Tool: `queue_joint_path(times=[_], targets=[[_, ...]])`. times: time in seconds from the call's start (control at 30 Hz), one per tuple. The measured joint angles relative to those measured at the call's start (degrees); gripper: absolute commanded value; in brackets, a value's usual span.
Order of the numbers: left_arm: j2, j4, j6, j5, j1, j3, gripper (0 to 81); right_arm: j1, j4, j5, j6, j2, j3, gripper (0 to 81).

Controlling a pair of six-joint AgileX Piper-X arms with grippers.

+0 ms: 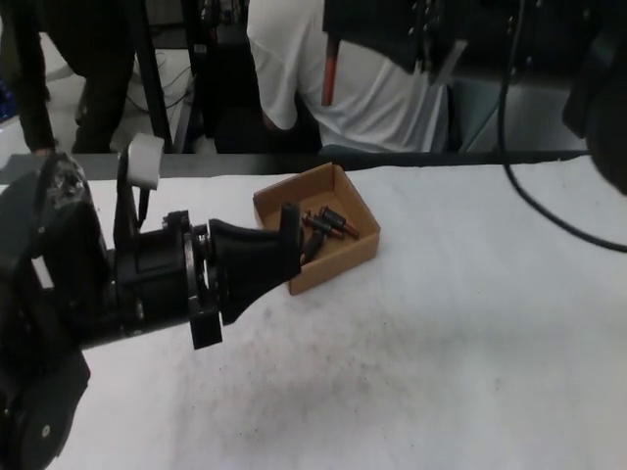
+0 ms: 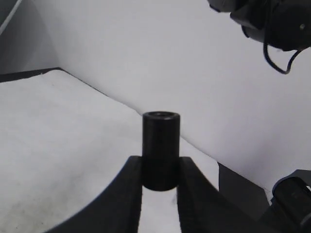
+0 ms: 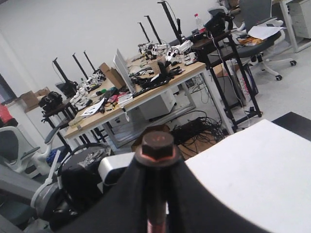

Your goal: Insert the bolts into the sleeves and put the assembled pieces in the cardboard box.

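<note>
We take the cardboard box (image 1: 343, 259) for plain brown paperboard, matt, and the white bench cover (image 1: 441, 343) around it for a soft matt cloth with dark specks. The sleeve (image 2: 161, 141) looks like smooth black metal with a dull finish. The bolt (image 3: 154, 145) shows a coppery metal head with faint sheen, and the left gripper (image 2: 160, 165) and right gripper (image 3: 154, 167) look like matt black plastic.

High view overlooks the bench (image 1: 441, 343) from behind; wrist views look closely past their jaws.
</note>
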Motion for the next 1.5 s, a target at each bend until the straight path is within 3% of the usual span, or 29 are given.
queue_joint_path(times=[0.23, 0.6, 1.5], targets=[[0.01, -3.35, 1.08, 0.0, 0.08, -0.5, 0.3, 2.61, -5.96, -0.71, 1.02, 2.44, 1.79, 0.8], [0.01, -4.44, 3.68, -0.54, 0.08, -0.5, 0.3, 3.2, -14.5, -0.71, 6.25, 2.8, 1.83, 0.8], [0.01, -8.12, 3.11, -2.25, 0.08, -2.29, 0.3, 3.2, -11.1, -2.23, 4.46, 2.8, 1.83, 0.8]])
